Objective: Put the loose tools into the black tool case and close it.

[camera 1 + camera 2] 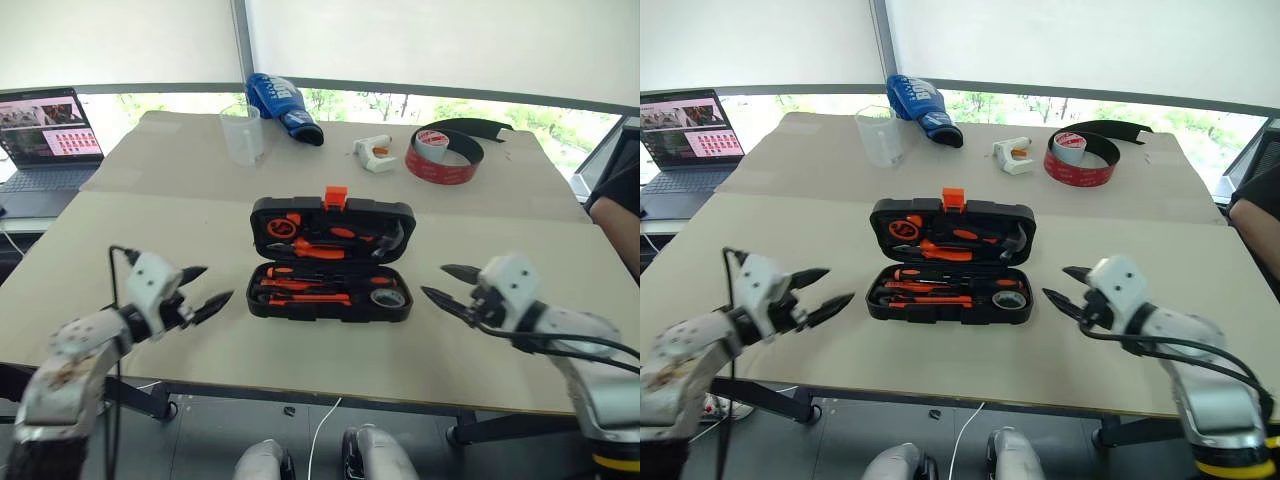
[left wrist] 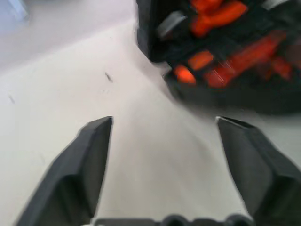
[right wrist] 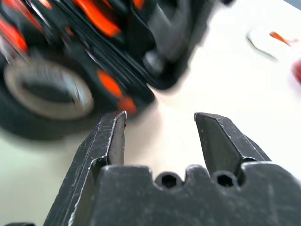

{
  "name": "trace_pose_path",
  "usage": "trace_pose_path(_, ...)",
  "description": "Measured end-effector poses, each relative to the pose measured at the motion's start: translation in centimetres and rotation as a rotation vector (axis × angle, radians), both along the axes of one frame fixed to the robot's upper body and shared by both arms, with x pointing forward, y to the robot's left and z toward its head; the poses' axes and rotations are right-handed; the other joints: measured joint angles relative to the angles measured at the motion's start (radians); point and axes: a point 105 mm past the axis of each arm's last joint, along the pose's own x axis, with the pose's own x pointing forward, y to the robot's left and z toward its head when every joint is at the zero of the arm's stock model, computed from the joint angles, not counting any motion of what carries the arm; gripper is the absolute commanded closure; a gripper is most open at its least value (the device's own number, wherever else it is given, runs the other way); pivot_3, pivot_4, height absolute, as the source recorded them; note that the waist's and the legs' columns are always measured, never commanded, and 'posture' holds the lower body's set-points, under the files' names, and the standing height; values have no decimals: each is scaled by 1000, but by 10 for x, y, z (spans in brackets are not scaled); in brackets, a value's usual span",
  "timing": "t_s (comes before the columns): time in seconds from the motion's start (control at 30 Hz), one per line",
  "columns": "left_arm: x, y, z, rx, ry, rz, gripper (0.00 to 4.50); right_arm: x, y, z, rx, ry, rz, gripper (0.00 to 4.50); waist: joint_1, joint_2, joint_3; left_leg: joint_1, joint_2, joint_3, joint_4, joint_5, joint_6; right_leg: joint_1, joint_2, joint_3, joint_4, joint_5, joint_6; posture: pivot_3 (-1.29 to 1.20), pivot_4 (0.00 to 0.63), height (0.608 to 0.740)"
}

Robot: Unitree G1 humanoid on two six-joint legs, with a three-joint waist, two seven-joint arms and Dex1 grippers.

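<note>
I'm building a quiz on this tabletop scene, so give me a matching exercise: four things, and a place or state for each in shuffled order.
Things:
1. black tool case
2. laptop
3. clear plastic cup
4. left gripper

Places or states:
A. on the table's far edge, beside the blue bag
B. lying open mid-table, tools in its slots
C. fingers apart, holding nothing
D. screen lit, far left

Pairs: 1-B, 2-D, 3-A, 4-C

Open black tool case [image 1: 331, 258], tools [image 1: 300, 285] inside, mid-table.

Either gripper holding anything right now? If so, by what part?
Nothing held. Left gripper and right gripper are both open and empty, on either side of the open black tool case, touching nothing.
</note>
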Motion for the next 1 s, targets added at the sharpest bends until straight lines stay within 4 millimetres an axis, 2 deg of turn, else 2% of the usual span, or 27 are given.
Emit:
trace_pose_path(0.07,-2,24,1,34,37,49,32,-17,-6,-10,7,102,29,1212,11,0,0,1,0,0,0,-1,1,0,0,-1,0,0,0,0,150,730)
trace_pose_path(0.2,9,36,-2,25,39,96,32,-27,6,-12,28,135,93,1212,21,1,0,2,0,-1,0,-5,8,1,0,0,0,0,1,0,150,730)
trace_pose_path(0.37,28,19,0,7,-4,53,32,-28,24,-12,40,131,131,1212,21,0,0,-2,0,-1,0,-1,2,-1,0,0,0,0,-1,0,150,730)
trace_pose_path(0.43,31,11,-3,-7,-1,31,32,-27,25,-11,39,131,118,1212,20,0,0,-2,-1,0,0,-1,2,-1,1,0,-1,4,-7,0,150,730)
trace_pose_path(0.63,50,-3,-3,-69,18,36,32,-20,30,-4,80,134,117,1212,21,0,0,-3,-2,0,0,-1,2,0,2,0,-2,3,-6,0,150,730)
trace_pose_path(0.67,57,-6,0,-94,32,53,32,-15,34,4,112,125,114,1212,21,-1,1,-3,-2,0,1,-1,2,0,2,0,-2,1,0,0,150,730)
trace_pose_path(0.8,86,-18,13,-200,99,100,32,16,37,28,219,136,61,1212,18,-2,1,-2,-3,-1,2,-1,3,1,2,0,0,3,1,0,150,730)
trace_pose_path(0.83,96,-23,18,-223,109,115,32,29,38,34,239,139,38,1212,17,-3,2,-2,-3,-1,3,-1,3,1,2,0,0,3,1,0,150,730)
trace_pose_path(0.93,127,-41,30,-316,167,159,32,72,46,40,319,191,-45,1212,12,-5,1,-3,-4,-1,3,3,4,1,2,0,0,7,-5,0,150,730)
trace_pose_path(1.0,144,-59,35,-351,203,166,32,102,52,31,329,250,-121,1212,8,-4,1,-3,-4,0,3,3,4,1,2,0,0,8,-7,0,150,730)
